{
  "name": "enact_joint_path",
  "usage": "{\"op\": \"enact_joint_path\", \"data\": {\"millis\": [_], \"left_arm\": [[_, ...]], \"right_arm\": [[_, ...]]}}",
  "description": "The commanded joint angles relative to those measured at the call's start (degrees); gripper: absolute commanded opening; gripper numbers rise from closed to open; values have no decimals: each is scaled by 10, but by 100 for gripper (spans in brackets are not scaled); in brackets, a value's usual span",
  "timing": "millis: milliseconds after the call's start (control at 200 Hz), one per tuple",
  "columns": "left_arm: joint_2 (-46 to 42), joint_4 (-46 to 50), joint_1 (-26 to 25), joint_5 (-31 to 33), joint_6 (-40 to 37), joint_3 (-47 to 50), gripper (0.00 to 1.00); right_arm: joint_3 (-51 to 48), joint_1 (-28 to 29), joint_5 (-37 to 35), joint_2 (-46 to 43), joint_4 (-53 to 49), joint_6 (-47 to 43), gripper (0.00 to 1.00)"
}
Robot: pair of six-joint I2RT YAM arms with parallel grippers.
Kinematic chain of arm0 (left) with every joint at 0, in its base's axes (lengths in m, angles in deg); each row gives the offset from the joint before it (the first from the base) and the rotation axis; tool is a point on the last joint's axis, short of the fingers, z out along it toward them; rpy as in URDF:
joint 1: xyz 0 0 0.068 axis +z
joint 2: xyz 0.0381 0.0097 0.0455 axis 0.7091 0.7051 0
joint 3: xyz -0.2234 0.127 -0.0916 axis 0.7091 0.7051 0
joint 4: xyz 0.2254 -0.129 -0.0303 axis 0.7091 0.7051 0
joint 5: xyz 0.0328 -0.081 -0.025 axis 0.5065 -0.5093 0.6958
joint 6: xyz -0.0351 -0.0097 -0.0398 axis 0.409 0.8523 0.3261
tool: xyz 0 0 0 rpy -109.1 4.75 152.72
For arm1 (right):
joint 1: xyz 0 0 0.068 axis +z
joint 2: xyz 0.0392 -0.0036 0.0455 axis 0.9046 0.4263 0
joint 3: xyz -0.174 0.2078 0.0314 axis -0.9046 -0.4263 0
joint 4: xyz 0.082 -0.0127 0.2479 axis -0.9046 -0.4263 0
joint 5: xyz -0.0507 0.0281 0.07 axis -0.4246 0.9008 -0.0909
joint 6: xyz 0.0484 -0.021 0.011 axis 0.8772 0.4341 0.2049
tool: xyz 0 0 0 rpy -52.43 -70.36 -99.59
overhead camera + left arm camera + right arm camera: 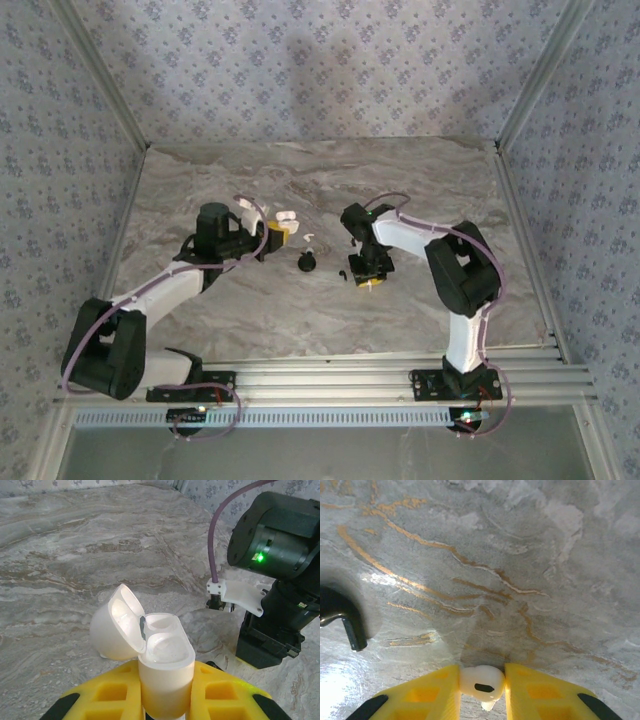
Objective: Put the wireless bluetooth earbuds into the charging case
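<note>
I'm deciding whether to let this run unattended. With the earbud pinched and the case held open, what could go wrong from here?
The right end effector grips the white earbud by its rounded head alone; it may twist or slip out in transit.
The left end effector holds the charging case by its lower body, so a push could tilt it.
The black earbud lies close by and might get knocked.
</note>
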Motion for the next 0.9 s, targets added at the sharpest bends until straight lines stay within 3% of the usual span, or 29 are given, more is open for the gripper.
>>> {"op": "enact_joint_path", "data": {"millis": [0,210,440,735,894], "left_arm": [[17,-24,-17,-7,-7,-18,11],[53,-65,-56,-15,2,-34,10],[98,-93,-93,-41,1,-73,10],[133,-168,-122,-71,-9,-97,10],[143,-208,-142,-67,-33,-100,9]], "right_arm": [[-45,0,-17,-46,43,22,28],[-116,-15,-36,-158,149,19,28],[-158,-47,-39,-289,256,-66,28],[-188,-70,22,-403,368,-152,28],[-195,-66,33,-436,436,-155,28]]}}
